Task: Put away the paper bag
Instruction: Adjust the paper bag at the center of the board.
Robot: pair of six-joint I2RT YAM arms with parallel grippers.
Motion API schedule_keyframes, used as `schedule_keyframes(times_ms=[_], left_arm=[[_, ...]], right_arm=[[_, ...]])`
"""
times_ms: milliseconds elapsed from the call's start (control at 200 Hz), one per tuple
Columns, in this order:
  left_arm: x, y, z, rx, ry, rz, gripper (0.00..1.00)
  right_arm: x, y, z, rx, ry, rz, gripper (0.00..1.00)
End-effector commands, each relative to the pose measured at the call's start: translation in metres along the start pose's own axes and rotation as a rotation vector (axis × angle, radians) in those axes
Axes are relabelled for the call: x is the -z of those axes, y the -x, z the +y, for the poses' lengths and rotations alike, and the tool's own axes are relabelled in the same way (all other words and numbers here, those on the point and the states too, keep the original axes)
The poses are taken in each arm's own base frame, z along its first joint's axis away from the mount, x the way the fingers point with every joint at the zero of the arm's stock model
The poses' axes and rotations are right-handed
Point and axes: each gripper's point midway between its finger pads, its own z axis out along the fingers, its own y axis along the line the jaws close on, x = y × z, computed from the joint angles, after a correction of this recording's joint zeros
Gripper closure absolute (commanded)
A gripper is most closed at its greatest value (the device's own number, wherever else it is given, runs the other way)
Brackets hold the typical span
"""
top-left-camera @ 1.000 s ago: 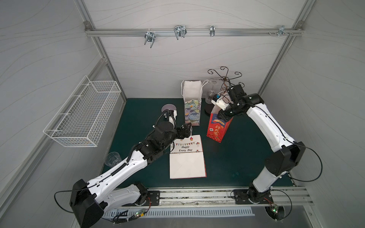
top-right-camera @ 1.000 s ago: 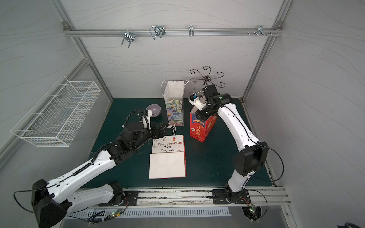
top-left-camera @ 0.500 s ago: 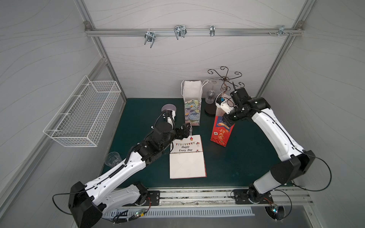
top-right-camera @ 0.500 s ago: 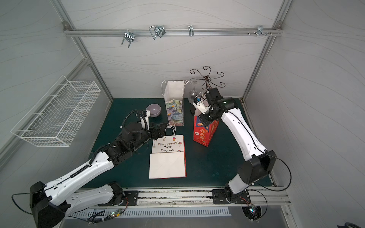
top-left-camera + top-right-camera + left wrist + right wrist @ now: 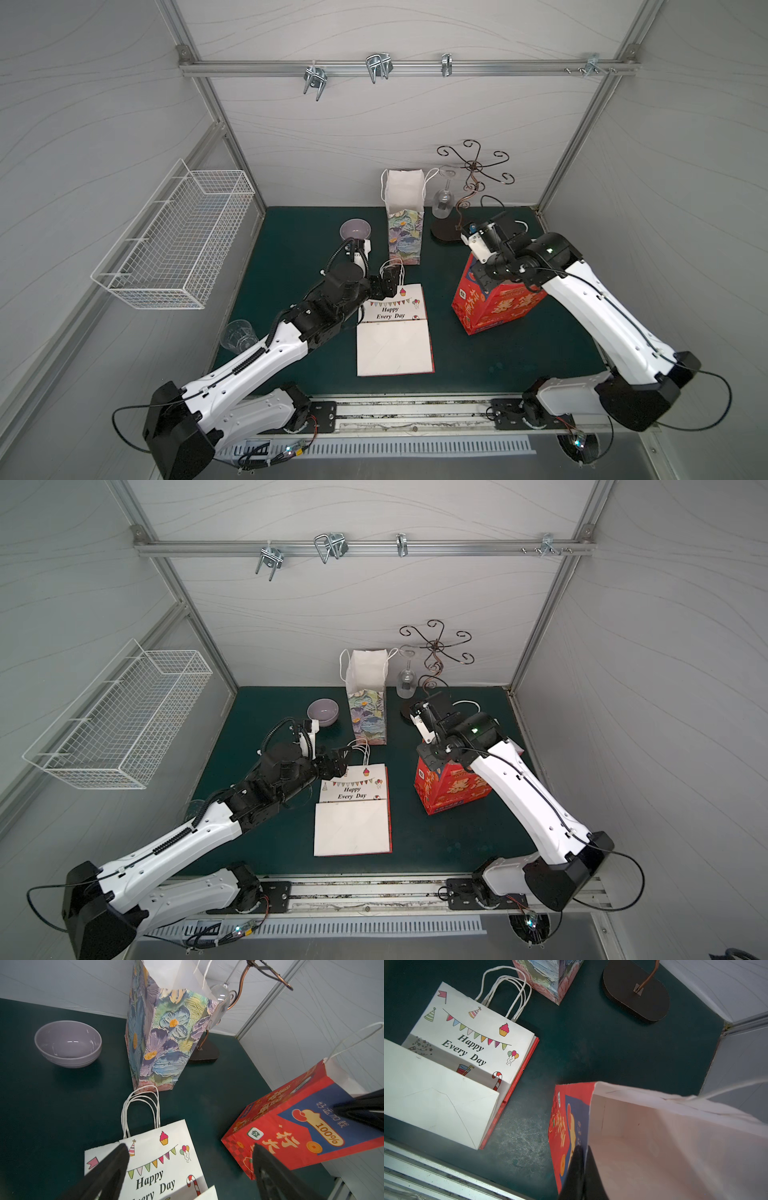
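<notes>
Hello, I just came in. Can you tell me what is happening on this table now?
The right gripper is shut on the rim of the red paper bag, which stands open and tilted on the green mat. The left gripper is open and holds nothing, hovering above the flat "Happy Every Day" bag near its handles. A floral bag stands upright at the back, beside a purple bowl.

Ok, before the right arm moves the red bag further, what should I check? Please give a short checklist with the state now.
1. Right tool shut on the red paper bag rim: ok.
2. Red bag standing upright: not ok, it tilts.
3. Bag bottom off the mat: cannot tell.
4. Left tool open, holding nothing: ok.
5. Red bag apart from the white "Happy Every Day" bag: ok.
6. Glass stand clear of the arm: cannot tell.
</notes>
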Motion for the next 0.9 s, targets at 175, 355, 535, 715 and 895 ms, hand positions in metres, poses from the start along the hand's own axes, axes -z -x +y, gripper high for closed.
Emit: schedule_keyframes(times_ms=[175,355,535,715,895], left_arm=[[-0.001,0.008,-0.052,-0.093,-0.291,-0.035,0.06],[0.0,0.003,-0.091,-0.176,-0.497,-0.01,0.06],[0.006,-0.013,-0.131,-0.319,-0.688,0.008,0.06],[-0.003,-0.027,-0.151,-0.378,-0.742,0.029,0.06],[-0.016,-0.032,-0.16,-0.383,-0.754,0.037,0.06]], right_arm=[[-0.008,0.037,0.011,-0.091,0.005,-0.034,0.5],[0.064,0.05,-0.02,-0.14,0.014,-0.23,0.37],[0.11,0.012,-0.091,-0.339,-0.142,-0.328,0.37],[0.102,-0.045,-0.145,-0.539,-0.259,-0.268,0.31],[0.065,-0.049,-0.156,-0.611,-0.154,-0.232,0.25]])
